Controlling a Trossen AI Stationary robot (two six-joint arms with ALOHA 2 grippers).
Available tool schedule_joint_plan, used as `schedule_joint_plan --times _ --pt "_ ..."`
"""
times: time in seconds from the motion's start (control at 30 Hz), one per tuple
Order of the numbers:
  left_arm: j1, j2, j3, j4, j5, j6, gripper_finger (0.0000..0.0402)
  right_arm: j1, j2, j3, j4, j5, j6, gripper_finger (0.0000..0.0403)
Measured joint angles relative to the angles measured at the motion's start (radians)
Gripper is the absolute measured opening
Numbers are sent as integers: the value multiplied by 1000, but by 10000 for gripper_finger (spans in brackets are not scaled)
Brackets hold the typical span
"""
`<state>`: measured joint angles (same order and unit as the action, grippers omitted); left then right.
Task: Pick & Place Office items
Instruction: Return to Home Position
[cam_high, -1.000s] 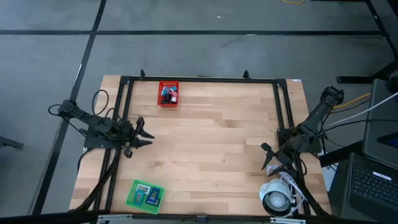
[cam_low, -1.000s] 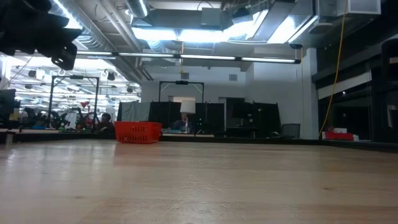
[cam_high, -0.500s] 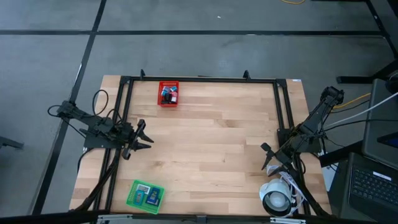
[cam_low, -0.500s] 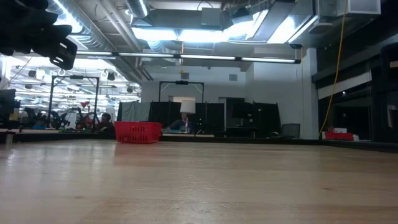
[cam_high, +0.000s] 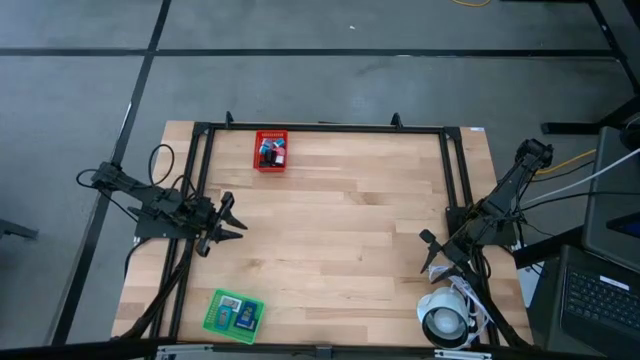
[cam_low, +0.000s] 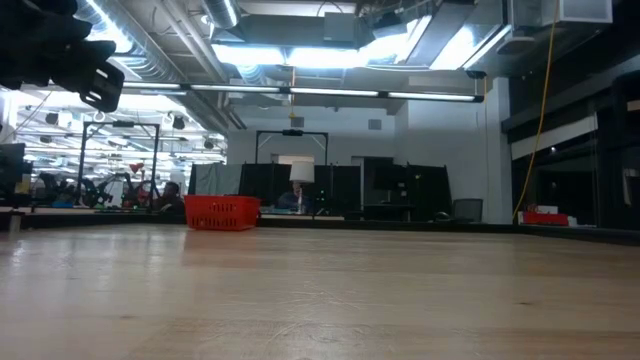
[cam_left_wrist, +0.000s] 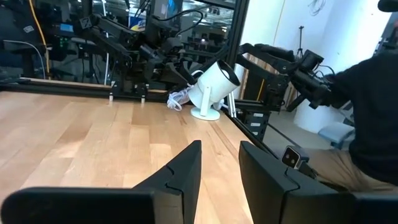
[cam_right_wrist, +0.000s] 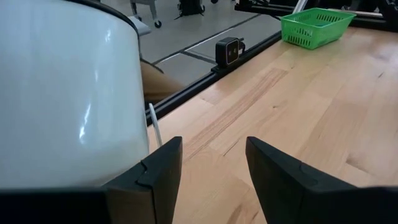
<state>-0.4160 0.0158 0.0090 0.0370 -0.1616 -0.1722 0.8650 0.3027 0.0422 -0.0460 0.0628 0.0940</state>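
In the high view, small blue, black and red office items (cam_high: 270, 151) lie inside a red mesh bin (cam_high: 257, 166) near the table's far edge. Blue, teal and white pieces (cam_high: 233, 314) lie in a green mesh bin (cam_high: 209, 322) at the near left. My left gripper (cam_high: 243, 224) (cam_left_wrist: 221, 144) hovers open above the left part of the table, between the two bins. My right gripper (cam_high: 426, 252) (cam_right_wrist: 212, 142) is open near the right edge, beside the large white lamp (cam_right_wrist: 62, 93). Neither gripper holds anything.
The white lamp with its cable (cam_high: 445, 318) stands at the near right corner. A black frame (cam_high: 320, 128) runs around the table. Bare wood (cam_high: 340, 230) lies between the arms. The red bin (cam_low: 222, 212) shows far off in the low view, the green bin (cam_right_wrist: 317, 25) in the right wrist view.
My left gripper has barely moved, open throughout. The right arm and the bins have stayed where they were.
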Motion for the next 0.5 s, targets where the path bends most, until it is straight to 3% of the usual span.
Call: schedule_joint_plan --times 0.37,0.5 --pt "0 0 0 -13 79 0 100 -7 -287 -5 20 -6 0 183" --pt "0 0 0 -24 148 0 100 -5 -303 -15 59 -2 1 183"
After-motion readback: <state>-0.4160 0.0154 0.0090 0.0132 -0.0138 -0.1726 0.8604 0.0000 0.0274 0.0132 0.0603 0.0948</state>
